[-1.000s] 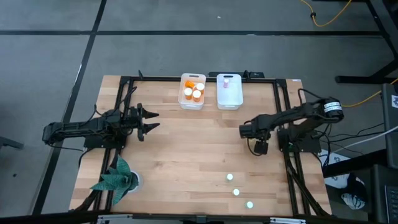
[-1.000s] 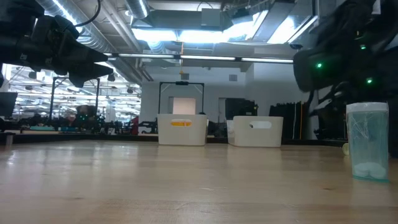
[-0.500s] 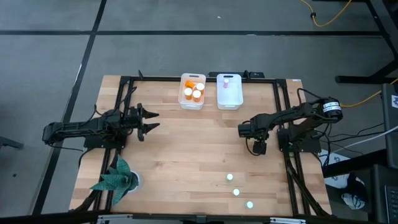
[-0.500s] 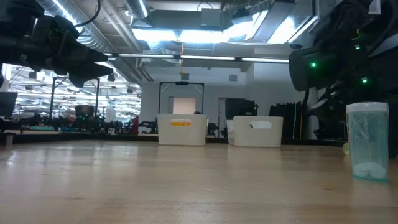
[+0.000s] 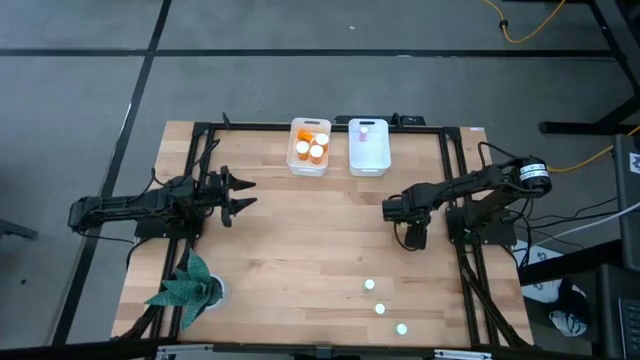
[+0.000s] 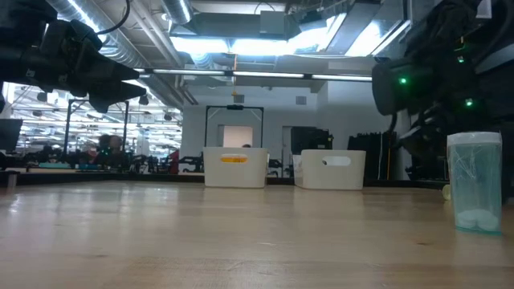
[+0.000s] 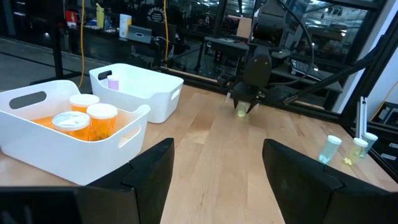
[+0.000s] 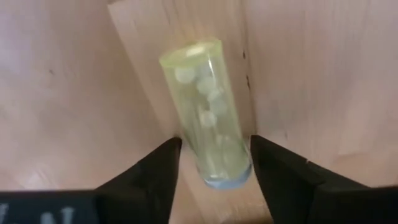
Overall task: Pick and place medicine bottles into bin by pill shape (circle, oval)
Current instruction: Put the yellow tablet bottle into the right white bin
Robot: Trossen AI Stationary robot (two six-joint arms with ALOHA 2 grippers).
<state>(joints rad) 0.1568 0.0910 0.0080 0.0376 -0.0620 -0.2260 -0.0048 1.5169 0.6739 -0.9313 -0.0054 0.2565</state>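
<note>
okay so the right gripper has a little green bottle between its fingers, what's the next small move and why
Probably carry it toward the bins. The right gripper has the pale green bottle between its fingers, round pills showing inside. The left bin holds orange bottles; the right bin holds one small bottle. Which bin takes round pills isn't visible.

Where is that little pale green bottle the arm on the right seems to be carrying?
The pale green bottle sits between the right gripper's fingers on the table's right half, right of centre, short of the two white bins.

Bright ceiling lights point(image 6: 241, 36) glare overhead; nearby tabletop point(image 6: 241, 257) looks blurred
</note>
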